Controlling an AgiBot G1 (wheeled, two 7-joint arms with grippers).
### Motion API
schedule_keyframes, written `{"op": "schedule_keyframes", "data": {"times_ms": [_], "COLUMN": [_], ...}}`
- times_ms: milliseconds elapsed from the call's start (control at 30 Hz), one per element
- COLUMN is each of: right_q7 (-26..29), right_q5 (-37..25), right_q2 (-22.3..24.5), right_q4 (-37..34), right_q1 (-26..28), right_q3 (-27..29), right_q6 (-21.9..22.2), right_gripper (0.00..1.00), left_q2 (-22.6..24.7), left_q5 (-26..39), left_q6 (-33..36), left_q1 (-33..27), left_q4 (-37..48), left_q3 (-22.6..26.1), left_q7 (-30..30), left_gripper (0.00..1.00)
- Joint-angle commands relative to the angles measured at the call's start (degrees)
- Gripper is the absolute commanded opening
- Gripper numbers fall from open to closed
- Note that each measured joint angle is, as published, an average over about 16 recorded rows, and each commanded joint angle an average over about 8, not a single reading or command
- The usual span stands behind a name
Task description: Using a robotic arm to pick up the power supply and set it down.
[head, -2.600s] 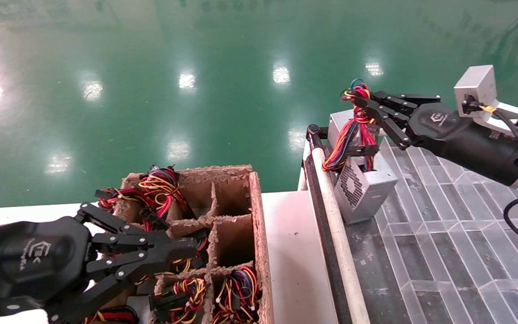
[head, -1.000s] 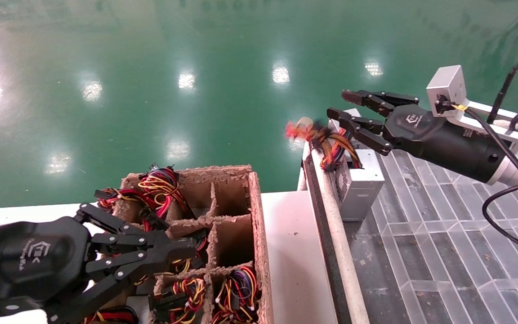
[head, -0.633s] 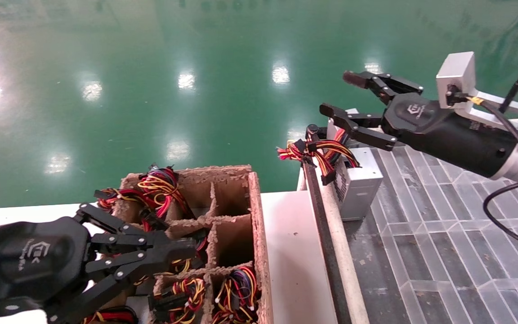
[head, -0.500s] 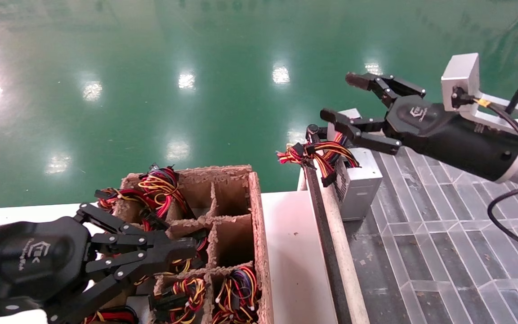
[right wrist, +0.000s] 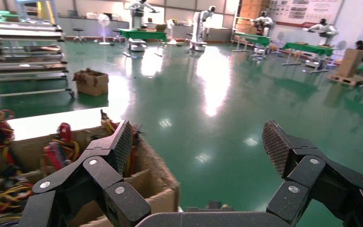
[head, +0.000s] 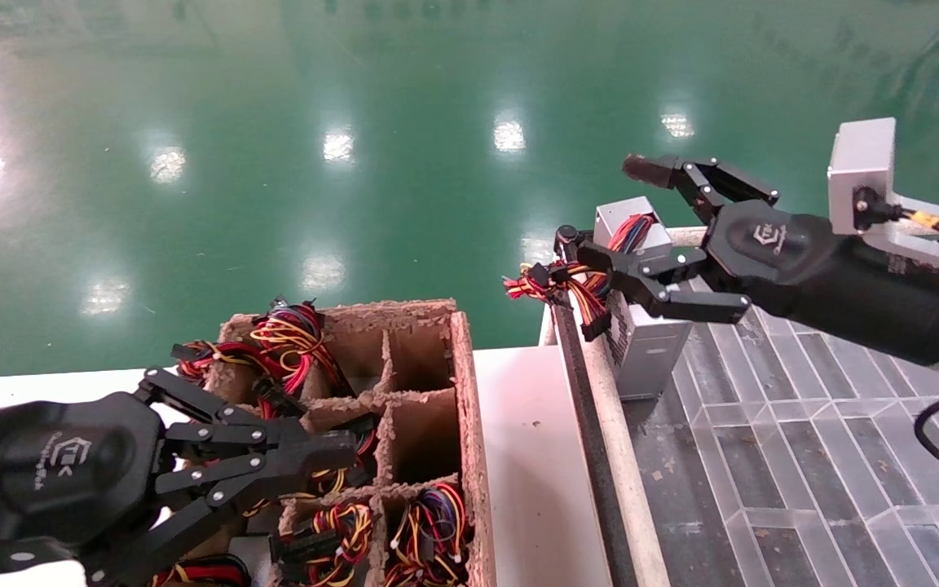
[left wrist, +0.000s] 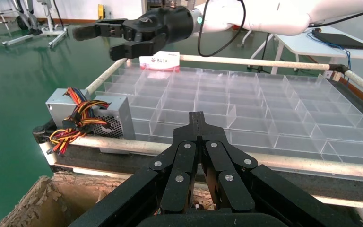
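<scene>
Nearest, at seven o'clock in the head view, the left gripper (head: 339,447) hangs parked over the cardboard divider box (head: 469,456), its fingers (head: 266,461) drawn together around nothing; the box's cells hold loose bundles of red, yellow and black wire (head: 429,534), and it stands on the white bench (head: 531,465). Just beside the bench at three o'clock runs the black-and-white rail (head: 600,432) of a tray of clear plastic compartments (head: 804,456); the power supply (head: 641,346) stands on the tray right against that rail, towards one o'clock, honeycomb grille facing the rail; its wire bundle (head: 555,281) spills over the rail's far end, black connectors hanging past it. Above the power supply the right gripper (head: 608,212) of the robotic arm (head: 869,285) hovers with fingers (head: 657,169) spread wide and released, grasping nothing; the lower fingers lie across the power supply's top near the wires, though I cannot tell whether they touch; the upper ones stand well clear. A silver camera block (head: 861,175) sits on the wrist. Beyond everything, at twelve o'clock, stretches the glossy green floor (head: 315,122); the left wrist view shows the power supply (left wrist: 101,118) at the tray's corner with the open gripper (left wrist: 94,40) above and apart.
</scene>
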Motion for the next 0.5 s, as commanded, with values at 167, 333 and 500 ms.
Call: {"op": "schedule_keyframes", "data": {"times_ms": [167,333,500], "right_q7": [4.02,7.4,10.72], "right_q5": [0.35,0.64,0.92], "right_q2": [1.95,3.59,5.2], "right_q4": [6.85,12.61,18.26], "right_q1": [-3.22,-5.93,-8.59], "right_q3": [1.56,2.87,4.15], "right_q6": [0.1,0.18,0.26], "right_gripper": [1.0,1.0,1.0], "left_q2": [0.0,0.0,0.0], "left_q5": [0.0,0.0,-0.01], "left_q6": [0.0,0.0,0.0], "left_q1": [0.0,0.0,0.0], "left_q4": [0.0,0.0,0.0], "left_q3": [0.0,0.01,0.01], "left_q7": [0.0,0.0,0.0], "left_gripper": [1.0,1.0,1.0]}}
